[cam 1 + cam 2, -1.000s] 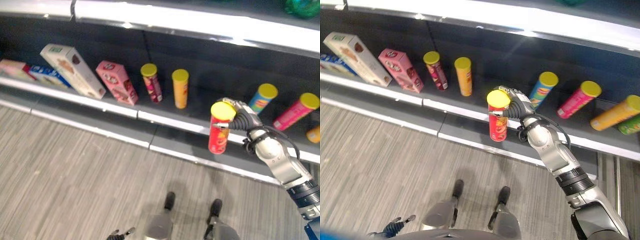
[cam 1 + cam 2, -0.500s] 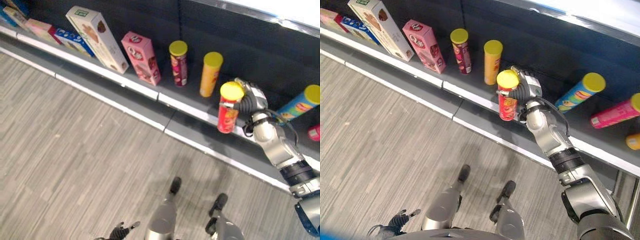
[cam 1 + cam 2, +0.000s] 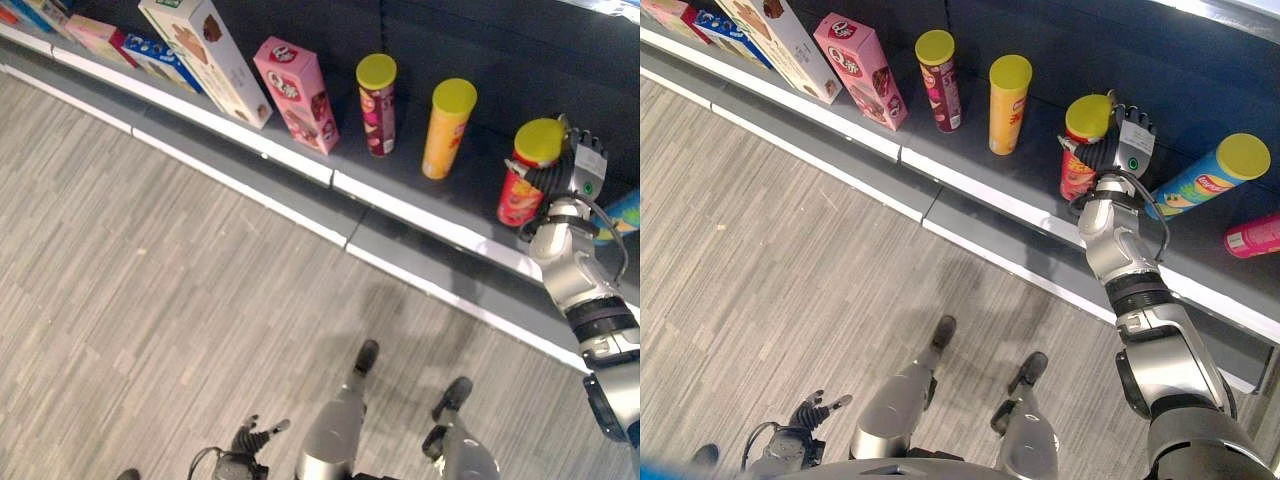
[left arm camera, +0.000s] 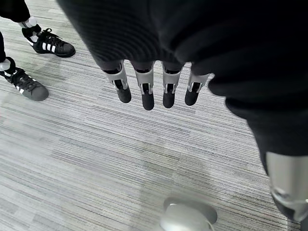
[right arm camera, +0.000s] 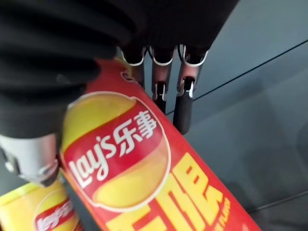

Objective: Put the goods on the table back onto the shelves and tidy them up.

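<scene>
The robot's right hand (image 3: 1118, 150) grips a red can (image 3: 1080, 150) with a yellow lid, fingers (image 5: 183, 103) curled round its side and thumb on the opposite side, holding it upright over the dark shelf (image 3: 970, 150). The can's base is at the shelf surface; whether it touches cannot be told. It stands in line with a yellow can (image 3: 1008, 104) and a dark red can (image 3: 940, 66) on its left, near a blue can (image 3: 1210, 178) leaning on its right, and beyond that a pink can (image 3: 1252, 236) stands upright. Farther left along the shelf stand a pink box (image 3: 862, 70) and a tall white box (image 3: 205, 58), both tilted. The left hand (image 4: 154, 89) hangs low over the grey striped floor (image 4: 96, 159), fingers straight and relaxed, holding nothing. A person's black shoes (image 4: 36, 62) show on the floor nearby.
</scene>
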`<state>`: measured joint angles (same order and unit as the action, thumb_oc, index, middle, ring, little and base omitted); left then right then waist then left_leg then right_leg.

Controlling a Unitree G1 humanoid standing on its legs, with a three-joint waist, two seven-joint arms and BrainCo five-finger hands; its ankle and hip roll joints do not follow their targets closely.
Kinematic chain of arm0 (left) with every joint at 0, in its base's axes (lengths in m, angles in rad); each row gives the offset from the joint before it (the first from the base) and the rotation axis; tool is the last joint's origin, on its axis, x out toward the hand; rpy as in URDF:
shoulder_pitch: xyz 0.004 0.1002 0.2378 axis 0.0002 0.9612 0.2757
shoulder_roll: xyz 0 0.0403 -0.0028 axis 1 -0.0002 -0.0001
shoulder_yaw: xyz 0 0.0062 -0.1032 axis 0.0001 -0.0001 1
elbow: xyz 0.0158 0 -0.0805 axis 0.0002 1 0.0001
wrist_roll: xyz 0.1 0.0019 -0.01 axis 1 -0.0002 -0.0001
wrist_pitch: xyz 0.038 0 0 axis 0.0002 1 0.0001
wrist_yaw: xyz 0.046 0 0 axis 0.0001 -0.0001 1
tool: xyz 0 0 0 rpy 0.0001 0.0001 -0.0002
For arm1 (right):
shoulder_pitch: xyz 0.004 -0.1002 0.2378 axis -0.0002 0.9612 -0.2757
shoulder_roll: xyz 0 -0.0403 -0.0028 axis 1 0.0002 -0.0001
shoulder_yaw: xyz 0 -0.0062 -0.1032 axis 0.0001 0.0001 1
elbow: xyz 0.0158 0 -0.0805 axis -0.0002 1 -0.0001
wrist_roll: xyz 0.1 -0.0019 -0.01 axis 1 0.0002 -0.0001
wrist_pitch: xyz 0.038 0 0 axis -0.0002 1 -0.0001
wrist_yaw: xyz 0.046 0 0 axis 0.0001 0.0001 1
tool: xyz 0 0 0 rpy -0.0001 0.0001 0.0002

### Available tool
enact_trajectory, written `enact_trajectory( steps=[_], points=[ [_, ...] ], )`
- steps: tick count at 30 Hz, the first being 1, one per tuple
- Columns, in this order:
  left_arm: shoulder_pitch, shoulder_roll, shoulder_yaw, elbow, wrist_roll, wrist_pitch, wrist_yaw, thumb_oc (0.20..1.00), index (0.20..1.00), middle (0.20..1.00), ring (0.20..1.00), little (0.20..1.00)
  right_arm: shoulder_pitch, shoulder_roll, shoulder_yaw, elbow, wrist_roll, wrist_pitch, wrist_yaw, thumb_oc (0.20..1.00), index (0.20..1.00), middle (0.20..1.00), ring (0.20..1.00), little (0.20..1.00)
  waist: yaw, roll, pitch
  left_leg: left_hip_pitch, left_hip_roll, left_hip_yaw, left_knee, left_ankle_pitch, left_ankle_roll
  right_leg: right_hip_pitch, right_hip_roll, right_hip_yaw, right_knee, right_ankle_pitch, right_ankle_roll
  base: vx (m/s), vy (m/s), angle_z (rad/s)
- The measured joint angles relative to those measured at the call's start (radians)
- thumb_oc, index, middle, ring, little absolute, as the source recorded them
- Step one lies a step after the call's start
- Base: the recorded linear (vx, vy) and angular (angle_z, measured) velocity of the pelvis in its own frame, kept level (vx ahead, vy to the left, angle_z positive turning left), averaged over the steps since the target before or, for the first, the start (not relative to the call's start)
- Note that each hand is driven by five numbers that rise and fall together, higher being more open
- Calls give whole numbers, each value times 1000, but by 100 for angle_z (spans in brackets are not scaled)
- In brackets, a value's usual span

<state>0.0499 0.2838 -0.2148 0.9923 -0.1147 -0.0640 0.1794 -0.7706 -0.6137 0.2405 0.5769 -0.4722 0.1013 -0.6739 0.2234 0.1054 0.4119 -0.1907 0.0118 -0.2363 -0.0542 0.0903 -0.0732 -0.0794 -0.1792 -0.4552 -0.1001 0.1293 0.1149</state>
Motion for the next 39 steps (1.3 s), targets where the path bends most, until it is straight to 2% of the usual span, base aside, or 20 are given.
enact_trajectory(
  steps=[11, 21, 39],
  points=[
    [-8, 0, -27, -17, 0, -4, 11, 1000, 1000, 1000, 1000, 1000, -83, 2, 1, 106, 43, 2, -41, 200, 200, 200, 200, 200, 5, 26, 7, -17, -2, -11, 6, 0, 0, -8, 0, -10, 0, 0, 0, -3, -3, 2],
    [-9, 0, -36, -16, 0, -14, 13, 1000, 1000, 1000, 1000, 1000, -157, -28, 3, 187, 111, 2, -68, 200, 200, 200, 200, 200, 40, 59, 8, -40, -10, -31, 7, 8, -3, -19, -5, -32, 0, 0, 1, -3, 1, 6],
    [-25, 0, -55, -18, 0, -20, 13, 1000, 1000, 1000, 1000, 1000, -164, -30, 12, 236, 125, 5, -79, 200, 200, 200, 200, 200, 31, 61, 7, -49, -23, -46, 8, 15, 2, -20, -16, -46, 0, 0, 2, 3, 0, 2]
  ],
)
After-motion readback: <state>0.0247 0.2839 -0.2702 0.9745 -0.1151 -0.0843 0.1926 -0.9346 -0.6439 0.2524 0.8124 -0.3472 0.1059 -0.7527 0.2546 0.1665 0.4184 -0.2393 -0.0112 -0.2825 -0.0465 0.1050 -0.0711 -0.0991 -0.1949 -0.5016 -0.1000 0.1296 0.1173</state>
